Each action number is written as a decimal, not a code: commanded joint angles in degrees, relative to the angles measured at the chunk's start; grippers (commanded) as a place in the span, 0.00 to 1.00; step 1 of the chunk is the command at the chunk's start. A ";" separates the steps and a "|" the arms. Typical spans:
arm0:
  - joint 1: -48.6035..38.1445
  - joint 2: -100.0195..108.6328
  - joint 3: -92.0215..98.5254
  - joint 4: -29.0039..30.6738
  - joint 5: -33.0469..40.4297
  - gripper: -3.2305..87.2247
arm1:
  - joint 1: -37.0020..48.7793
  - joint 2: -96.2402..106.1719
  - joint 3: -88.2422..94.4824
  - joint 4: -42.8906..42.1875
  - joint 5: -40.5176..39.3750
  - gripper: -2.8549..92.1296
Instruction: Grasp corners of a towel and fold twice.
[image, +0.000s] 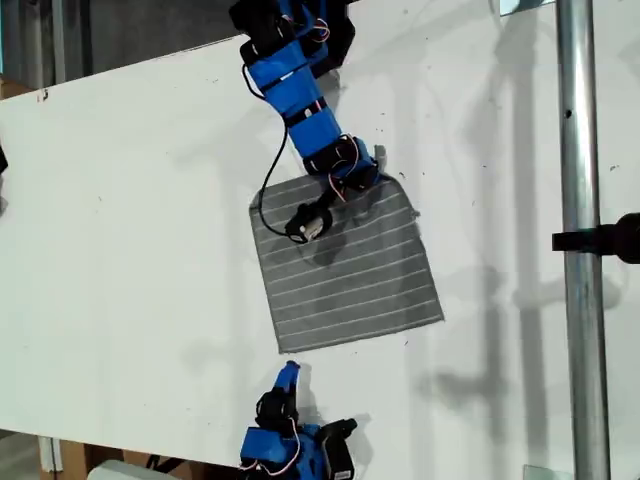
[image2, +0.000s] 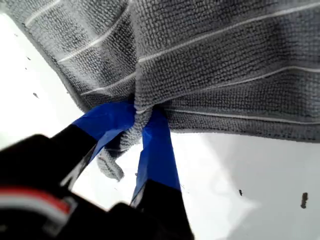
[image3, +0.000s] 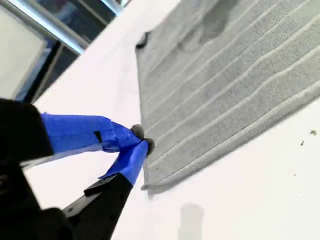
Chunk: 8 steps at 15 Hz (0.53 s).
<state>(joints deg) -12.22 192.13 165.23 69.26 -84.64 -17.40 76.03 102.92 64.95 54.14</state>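
While a towel (image2: 220, 65) corner is pinched by my first gripper (image2: 140, 125), my second gripper (image3: 137, 142) is closed, empty, beside the towel; its base is cropped in the exterior view.

My first gripper (image2: 137, 132) pinches the grey striped towel (image2: 225, 65) at its edge.

Seen along the arm, two blue-taped fingers (image2: 157, 150) close on a bunched fold of the cloth, which puckers into a vertical crease above the jaws. A small curled corner (image2: 111, 167) of fabric hangs below the pinch, between the fingers. Thin white stripes run across the looped weave. Under the lifted edge lies a white table (image2: 250, 175) marked with a few dark specks; the gripper's black body fills the foreground.
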 joint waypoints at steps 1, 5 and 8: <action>3.96 -17.40 -15.47 -2.20 -1.49 0.00 | 1.76 3.16 -2.20 -0.44 -1.49 0.03; 13.27 -50.89 -36.04 -6.06 -2.99 0.00 | 2.72 3.78 -2.20 -0.26 -3.34 0.03; 20.83 -76.20 -59.15 -1.67 3.78 0.00 | 3.43 3.87 -2.20 -0.26 -4.22 0.03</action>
<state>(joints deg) 5.45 125.16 117.95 66.71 -84.38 -15.38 76.11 102.92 64.86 50.45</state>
